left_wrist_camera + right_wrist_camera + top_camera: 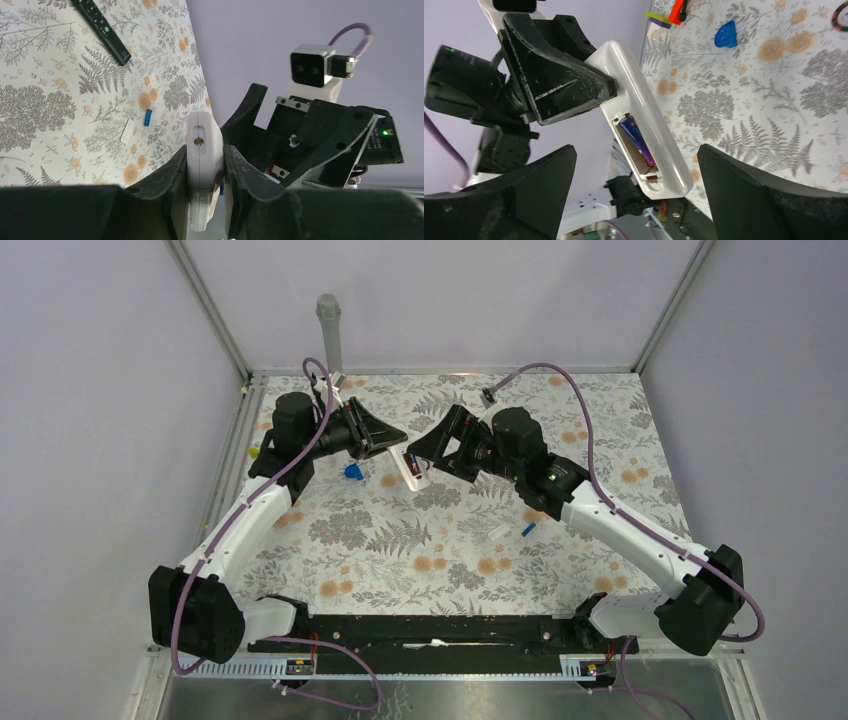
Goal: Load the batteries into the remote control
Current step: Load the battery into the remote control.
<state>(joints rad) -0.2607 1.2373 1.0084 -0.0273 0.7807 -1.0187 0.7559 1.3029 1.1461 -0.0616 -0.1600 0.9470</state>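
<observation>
The left gripper [385, 435] hangs over the far side of the worktop [400, 540]. Its fingers [559, 85] are narrowed on one end of the remote [644, 115], which juts toward the other arm with its open bay turned that way. Just left of the remote and below it, a blue blob [352, 472] lies on the worktop.

One blue-purple battery [636, 140] sits in the bay along one side, and there seems to be room beside it for a second.

Right of the remote, the right gripper [432, 448] faces it with fingers spread wide on either side of its free end, holding nothing. Further right of the remote, toward the arm bases, lies a small white strip [498, 533], likely the bay cover. Just beside it is a loose battery [527, 529], blue.

I'd call the job about half done: one cell is in, one is left to fetch and seat, and then perhaps the cover goes on.
</observation>
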